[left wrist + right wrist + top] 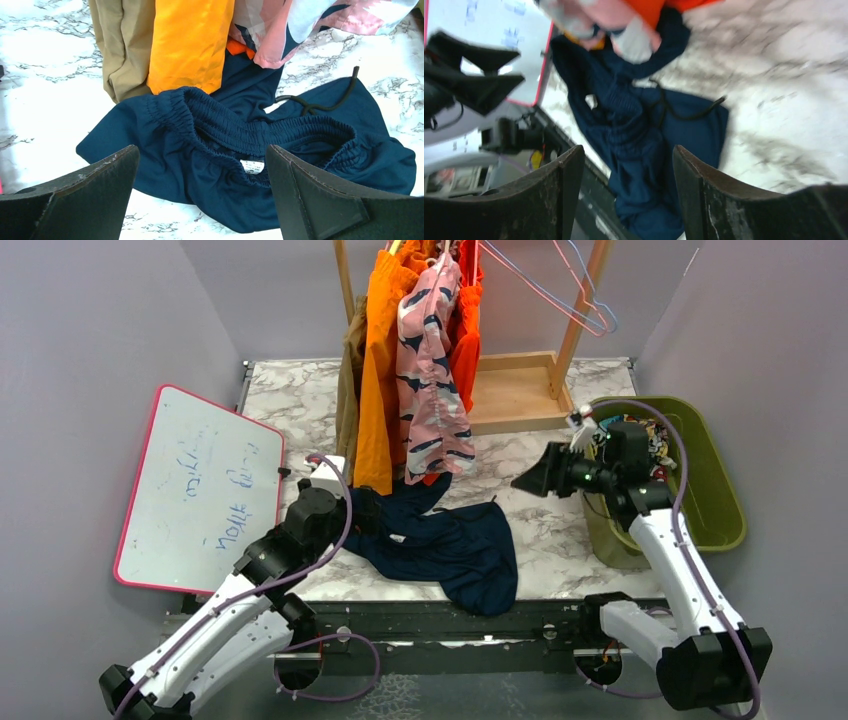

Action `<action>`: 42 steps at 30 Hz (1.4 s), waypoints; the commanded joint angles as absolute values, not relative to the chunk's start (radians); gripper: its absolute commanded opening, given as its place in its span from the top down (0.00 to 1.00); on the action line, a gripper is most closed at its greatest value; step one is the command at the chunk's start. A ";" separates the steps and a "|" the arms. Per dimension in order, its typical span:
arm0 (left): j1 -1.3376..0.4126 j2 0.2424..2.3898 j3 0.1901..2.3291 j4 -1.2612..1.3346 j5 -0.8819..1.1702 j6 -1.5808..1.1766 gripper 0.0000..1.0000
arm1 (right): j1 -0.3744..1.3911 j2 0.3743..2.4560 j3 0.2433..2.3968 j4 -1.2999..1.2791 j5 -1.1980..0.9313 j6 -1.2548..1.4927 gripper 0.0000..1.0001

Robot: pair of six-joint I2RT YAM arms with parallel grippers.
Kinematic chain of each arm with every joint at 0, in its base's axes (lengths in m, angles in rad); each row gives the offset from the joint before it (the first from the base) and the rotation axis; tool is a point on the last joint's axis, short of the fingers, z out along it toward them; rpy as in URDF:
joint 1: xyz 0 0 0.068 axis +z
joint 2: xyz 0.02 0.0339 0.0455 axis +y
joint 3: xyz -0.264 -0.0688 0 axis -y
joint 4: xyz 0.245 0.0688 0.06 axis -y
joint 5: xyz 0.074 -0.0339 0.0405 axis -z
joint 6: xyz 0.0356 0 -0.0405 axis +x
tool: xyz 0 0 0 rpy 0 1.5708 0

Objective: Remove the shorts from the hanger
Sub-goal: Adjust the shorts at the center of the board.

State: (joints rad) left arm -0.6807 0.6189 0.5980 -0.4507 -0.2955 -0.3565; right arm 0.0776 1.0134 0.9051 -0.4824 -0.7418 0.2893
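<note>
Navy shorts (455, 545) lie crumpled on the marble table, off the hanger; they also show in the left wrist view (235, 150) and the right wrist view (644, 145). Bright orange shorts (378, 370), pink shorts with dark blotches (430, 380), red-orange shorts (466, 330) and tan-brown shorts (349, 390) hang from the wooden rack. My left gripper (365, 510) is open at the navy shorts' left edge, its jaws wide either side of the waistband (202, 165). My right gripper (530, 478) is open and empty, held above the table right of the shorts (626, 155).
A pink-rimmed whiteboard (200, 485) lies at the left. A green bin (715, 480) with multicolour contents stands at the right. Empty wire hangers (560, 290) hang on the rack, whose wooden base (515, 395) sits at the back. The navy shorts overhang the table's front edge.
</note>
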 commanded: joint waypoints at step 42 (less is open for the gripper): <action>-0.638 0.389 0.597 -0.483 -0.538 -0.396 0.01 | 1.072 1.838 0.996 0.023 0.130 -0.022 0.00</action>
State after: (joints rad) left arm -0.6445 0.3893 0.5980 -0.4751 -0.5140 -0.3885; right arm 1.0679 1.7618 0.9775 0.0582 0.0185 -0.0513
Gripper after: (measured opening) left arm 0.990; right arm 0.995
